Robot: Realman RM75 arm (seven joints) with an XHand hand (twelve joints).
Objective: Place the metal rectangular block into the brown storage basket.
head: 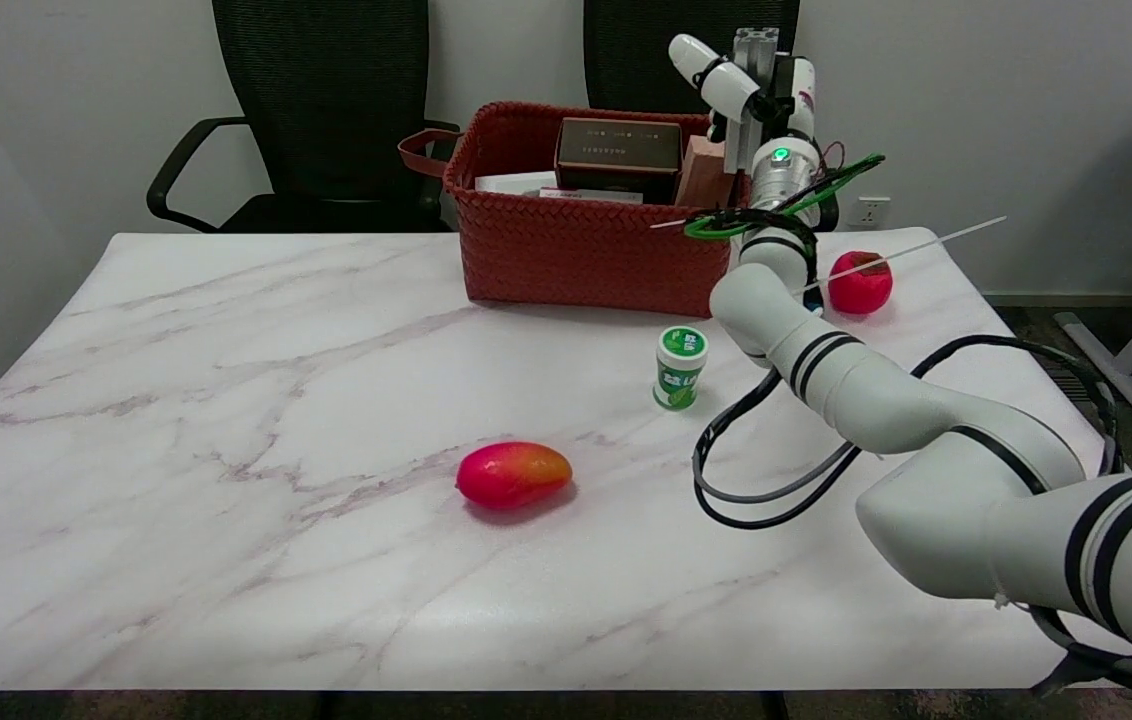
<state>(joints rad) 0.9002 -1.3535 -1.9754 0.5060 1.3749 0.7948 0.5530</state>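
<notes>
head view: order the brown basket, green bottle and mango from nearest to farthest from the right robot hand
Right robot hand is raised over the basket's right end.
1. Brown basket: directly beneath and left of the hand, at the table's far side.
2. Green bottle: standing on the table in front of the basket's right corner.
3. Mango: lying mid-table, toward the near side.

A reddish-brown woven basket (586, 240) stands at the table's far edge, holding a dark brown box (618, 150), a pale wooden-pink block (701, 172) and something white (516, 183). The table (226, 400) is white marble with faint pinkish-grey veins. Near its middle lies a red-to-orange mango (513, 474); a white-and-green bottle (680, 367) stands rightward; a red fruit (861, 283) sits by the far right corner. The right arm (876, 400) is white with black bands.
</notes>
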